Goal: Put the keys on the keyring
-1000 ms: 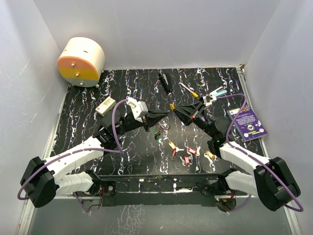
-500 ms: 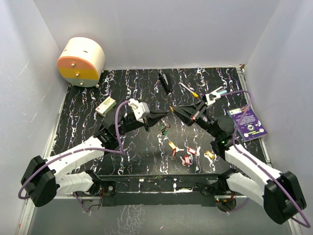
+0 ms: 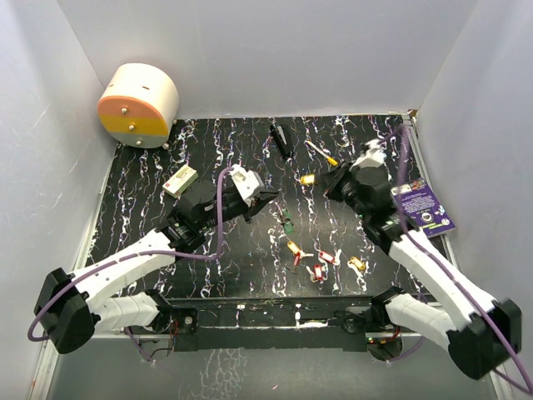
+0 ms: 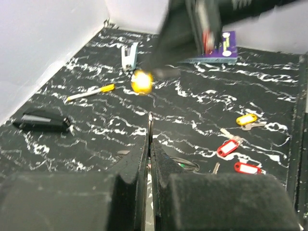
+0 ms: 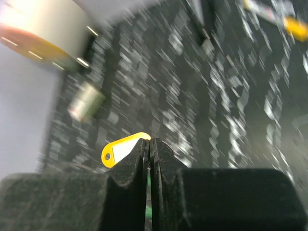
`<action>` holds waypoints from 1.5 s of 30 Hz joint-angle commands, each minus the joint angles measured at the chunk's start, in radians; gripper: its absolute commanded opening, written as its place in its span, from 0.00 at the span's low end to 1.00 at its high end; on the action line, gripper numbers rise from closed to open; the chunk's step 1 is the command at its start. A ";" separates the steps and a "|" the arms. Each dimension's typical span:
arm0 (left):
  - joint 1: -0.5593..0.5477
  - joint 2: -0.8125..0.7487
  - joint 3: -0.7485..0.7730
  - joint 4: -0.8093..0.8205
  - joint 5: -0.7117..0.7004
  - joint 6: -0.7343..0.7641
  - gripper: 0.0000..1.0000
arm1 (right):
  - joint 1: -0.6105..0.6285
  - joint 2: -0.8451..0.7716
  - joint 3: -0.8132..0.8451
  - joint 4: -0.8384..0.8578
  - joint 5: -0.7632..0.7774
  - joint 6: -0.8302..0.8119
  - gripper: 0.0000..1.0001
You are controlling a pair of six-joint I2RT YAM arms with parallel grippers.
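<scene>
My left gripper (image 3: 271, 193) (image 4: 150, 140) is shut on the keyring (image 4: 150, 122), a thin silver wire seen edge-on between the tips. A green-headed key (image 3: 286, 223) hangs below it. My right gripper (image 3: 321, 179) (image 5: 149, 143) is shut on a yellow-headed key (image 3: 308, 178) (image 5: 120, 148), held in the air a short gap to the right of the left gripper. That view is motion-blurred. More keys lie on the mat: a yellow one (image 3: 293, 247) (image 4: 247, 119), red ones (image 3: 326, 257) (image 4: 228, 147) and a gold one (image 3: 358, 264).
A cream and orange round container (image 3: 138, 104) stands at the back left. A small white box (image 3: 180, 180), a black tool (image 3: 281, 140) (image 4: 42, 121), a yellow-handled screwdriver (image 3: 321, 152) (image 4: 91, 92) and a purple card (image 3: 423, 208) lie on the marbled black mat.
The right arm has swung back and to the right with the yellow key, opening a gap from the left gripper. The left gripper has drawn slightly left, still holding the ring.
</scene>
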 commanded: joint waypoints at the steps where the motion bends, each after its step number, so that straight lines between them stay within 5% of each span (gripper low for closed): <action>1: -0.003 -0.067 0.038 -0.057 -0.094 0.026 0.00 | 0.010 0.112 -0.217 0.016 0.036 -0.067 0.08; 4: -0.003 -0.070 0.038 -0.059 -0.106 0.024 0.00 | 0.042 0.142 -0.346 0.161 0.111 -0.042 0.08; 12: -0.001 -0.051 0.032 -0.066 -0.131 0.027 0.00 | 0.108 0.268 -0.341 0.298 0.321 -0.163 0.08; 25: -0.001 -0.066 0.001 -0.059 -0.129 0.027 0.00 | 0.112 0.378 -0.347 0.409 0.343 -0.168 0.21; 45: 0.004 -0.085 -0.039 -0.038 -0.115 0.016 0.00 | 0.136 0.418 -0.446 0.592 0.324 -0.185 0.25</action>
